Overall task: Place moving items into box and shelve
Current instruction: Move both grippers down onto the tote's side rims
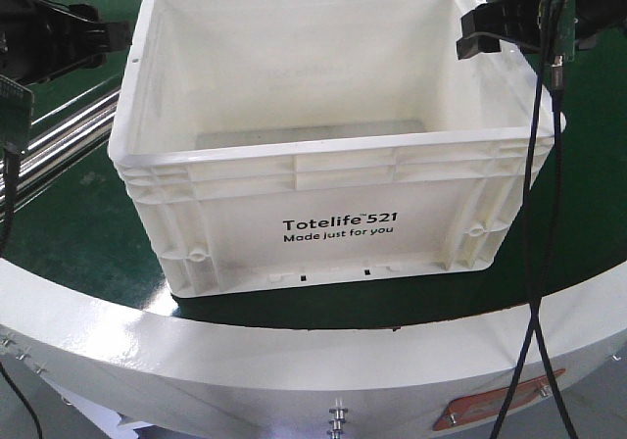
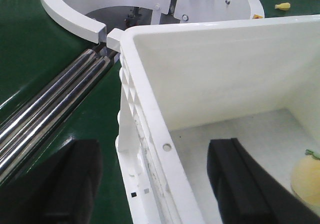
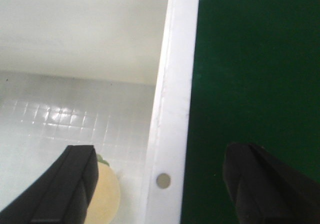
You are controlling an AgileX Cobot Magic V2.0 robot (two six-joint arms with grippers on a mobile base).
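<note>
White ribbed Totelife 521 crate (image 1: 333, 223) on green counter (image 1: 78, 223), yellow plush (image 2: 307, 176) on its floor. Both spread: left hand (image 2: 155, 184) straddles left rim, right hand (image 3: 167, 184) right rim. Steel rollers (image 2: 50, 114) beside left wall.

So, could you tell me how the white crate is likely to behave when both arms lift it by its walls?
The crate looks stiff: its ribbed rim and sides should hardly flex. Probably light, with only a yellow toy visible inside. Its glossy plastic may slip in the left gripper and right gripper, open astride the walls.
</note>
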